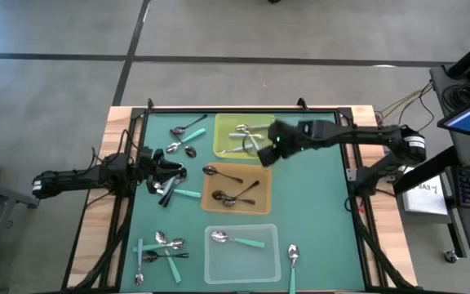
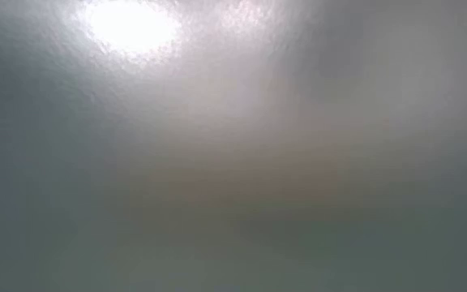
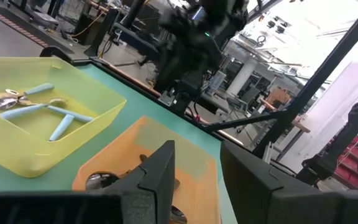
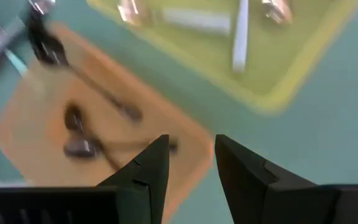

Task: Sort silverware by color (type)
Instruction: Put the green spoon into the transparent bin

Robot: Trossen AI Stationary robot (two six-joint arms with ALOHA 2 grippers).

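Spoons lie in three trays on the green mat. The yellow tray (image 1: 228, 147) at the far middle holds pale shiny spoons (image 4: 240, 31), the orange tray (image 1: 261, 204) dark ones (image 1: 233, 196), and the clear tray (image 1: 219, 265) a teal-handled spoon (image 1: 239, 240). Loose spoons lie at far left (image 1: 186, 131) and near left (image 1: 161, 245). My right gripper (image 1: 262, 157) hangs open, tipped down, above the gap between the yellow and orange trays, with nothing between its fingers (image 4: 148, 168). My left gripper (image 1: 176, 170) waits open at the left, pointing level at the trays.
One silver spoon (image 1: 292, 256) lies right of the clear tray. More spoons (image 1: 171, 193) lie under and beside the left gripper. The mat's right edge is bare. The low view shows only a grey blur.
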